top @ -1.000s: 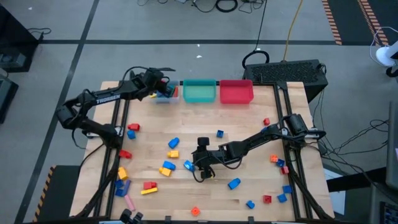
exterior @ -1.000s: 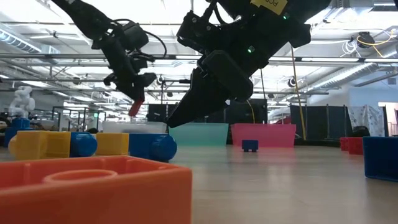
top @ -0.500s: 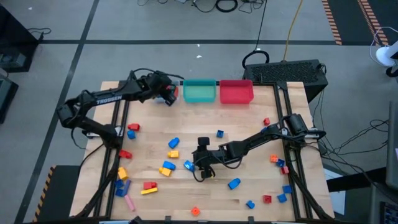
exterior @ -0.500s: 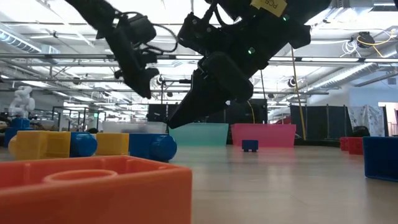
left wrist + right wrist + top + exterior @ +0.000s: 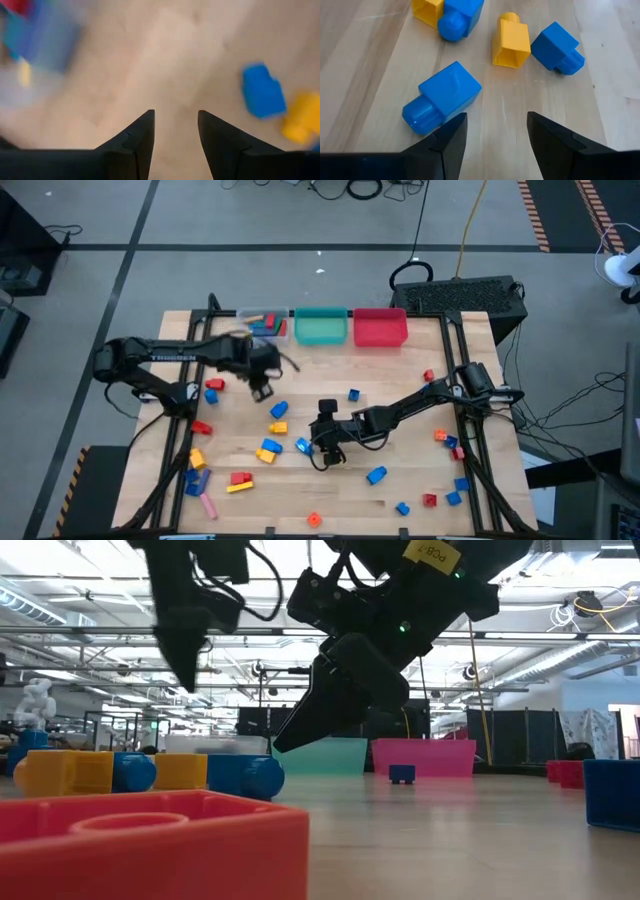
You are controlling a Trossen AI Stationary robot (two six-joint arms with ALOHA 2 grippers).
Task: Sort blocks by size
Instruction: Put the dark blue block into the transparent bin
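Observation:
Blocks lie scattered on the wooden table [image 5: 400, 395]. My left gripper [image 5: 262, 388] is open and empty above the table, in front of the clear bin [image 5: 262, 326]; its wrist view [image 5: 176, 115] shows a blue block [image 5: 262, 95] and a yellow block [image 5: 298, 120] ahead. My right gripper [image 5: 320, 454] is open and empty low over the table's middle [image 5: 496, 120]. A blue block [image 5: 442, 99] lies flat just ahead of its fingers, beside them in the high view [image 5: 303, 446]. A yellow block [image 5: 510, 40] and another blue block [image 5: 557, 47] lie farther on.
The clear bin holding a few blocks, a teal bin [image 5: 321, 327] and a red bin [image 5: 380, 328] stand in a row at the far edge. More blocks lie at the near left [image 5: 197, 470] and near right [image 5: 450, 480]. An orange block [image 5: 150, 840] is close to the low camera.
My left gripper hung over the clear bin with a red piece at its fingertips a second ago. The piece is gone from it, and the gripper has swung toward the table's near edge and down over the table. My right gripper has kept still.

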